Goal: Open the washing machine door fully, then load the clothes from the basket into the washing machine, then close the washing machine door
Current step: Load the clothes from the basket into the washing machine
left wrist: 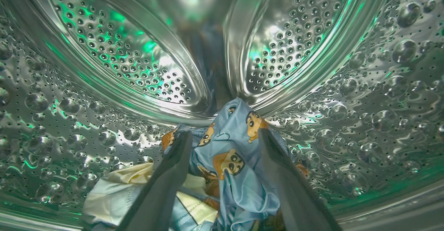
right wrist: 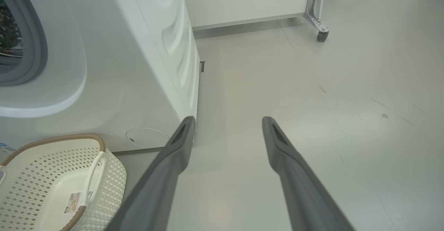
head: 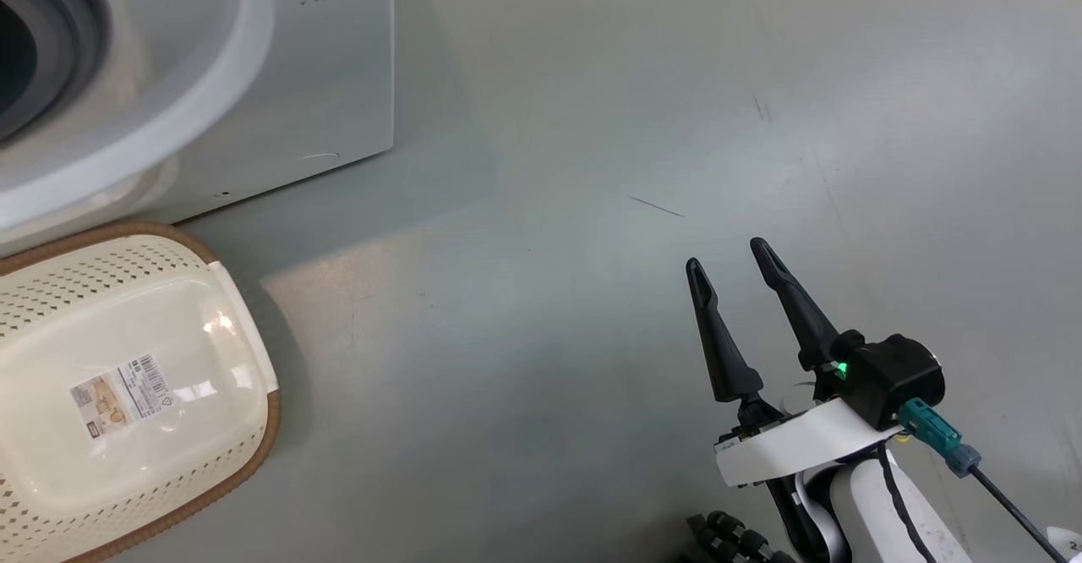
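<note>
In the left wrist view my left gripper (left wrist: 224, 134) is inside the perforated steel drum (left wrist: 121, 61) of the washing machine, its fingers spread open. The clothes (left wrist: 239, 175), light-blue fabric with cartoon figures, lie heaped on the drum floor between and beyond the fingers, beside a pale cream piece (left wrist: 131, 182). The washing machine (head: 296, 81) stands at the head view's top left with its grey gasket showing; its door is out of view. The basket (head: 266, 428) sits before it with nothing inside. My right gripper (head: 725, 256) hovers open over bare floor, right of the machine (right wrist: 131, 68) and basket (right wrist: 41, 168).
Grey floor stretches to the right of the machine. In the right wrist view, a white unit on a metal leg with a caster (right wrist: 322, 35) stands at the far side. A teal plug and black cable (head: 938, 436) hang off my right wrist.
</note>
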Controlling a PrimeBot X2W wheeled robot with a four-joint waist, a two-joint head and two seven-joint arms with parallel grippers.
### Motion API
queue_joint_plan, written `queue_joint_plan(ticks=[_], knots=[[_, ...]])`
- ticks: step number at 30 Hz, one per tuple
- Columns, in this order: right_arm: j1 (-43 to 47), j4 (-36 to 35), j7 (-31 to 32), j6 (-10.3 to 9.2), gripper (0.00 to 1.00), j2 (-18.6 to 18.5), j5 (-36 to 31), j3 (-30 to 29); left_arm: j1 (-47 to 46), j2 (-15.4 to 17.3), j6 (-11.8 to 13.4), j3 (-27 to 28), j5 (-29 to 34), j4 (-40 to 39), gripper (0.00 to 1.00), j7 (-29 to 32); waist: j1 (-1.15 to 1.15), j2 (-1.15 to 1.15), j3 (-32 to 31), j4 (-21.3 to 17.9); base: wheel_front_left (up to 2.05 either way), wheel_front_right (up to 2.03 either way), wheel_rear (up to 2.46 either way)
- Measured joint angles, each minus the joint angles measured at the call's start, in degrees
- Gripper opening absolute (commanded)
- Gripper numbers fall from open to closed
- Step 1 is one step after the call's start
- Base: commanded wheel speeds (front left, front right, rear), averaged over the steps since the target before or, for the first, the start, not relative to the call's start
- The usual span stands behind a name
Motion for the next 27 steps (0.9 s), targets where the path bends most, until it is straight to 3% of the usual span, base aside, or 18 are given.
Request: queue_joint_plan(ticks=[10,27], knots=[[-0.66,0.3,0.0,0.0,1.0,-0.13,-0.35,-1.33,2.65,-2.41,-0.69,0.15,-1.12,1.34,1.0,-2.57,0.0,0.0,-1.02,1.31,0.0,0.0,0.0],[-1.09,1.47,0.0,0.16,1.0,-0.19,-0.51,-1.54,6.16,-3.34,-1.46,1.05,-2.03,3.58,1.0,-5.24,0.0,0.0,-4.15,3.38,0.0,0.0,0.0]])
